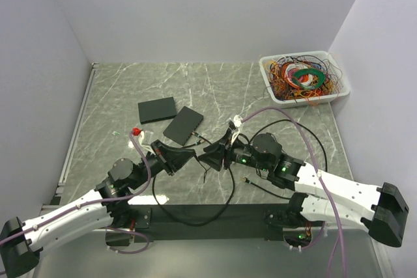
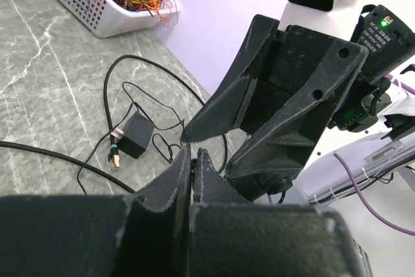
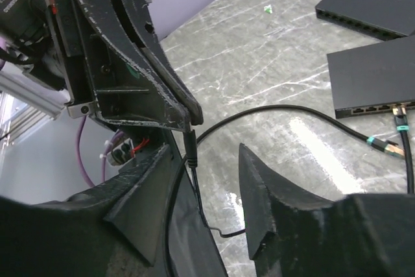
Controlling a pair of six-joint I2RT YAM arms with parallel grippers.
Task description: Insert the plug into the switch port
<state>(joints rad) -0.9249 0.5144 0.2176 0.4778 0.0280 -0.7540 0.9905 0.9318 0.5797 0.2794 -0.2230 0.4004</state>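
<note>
Marble table (image 1: pixel 130 89). Right gripper (image 3: pixel 204 160) is about half open, holding nothing, tip to tip with the left gripper (image 2: pixel 192 163), which is pinched on a thin black cable (image 3: pixel 190 150). 2 switches: far switch (image 3: pixel 373 1), near switch (image 3: pixel 369 82). Gold-tipped plug (image 3: pixel 391 150) lies on the table just beside the near switch's ports, not inserted.

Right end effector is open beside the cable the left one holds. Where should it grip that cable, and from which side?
Grip the cable on the straight stretch hanging below the left end effector, whose fingers are shut on it. That stretch runs upright between the open fingers of the right end effector, so closing sideways should catch it.
</note>
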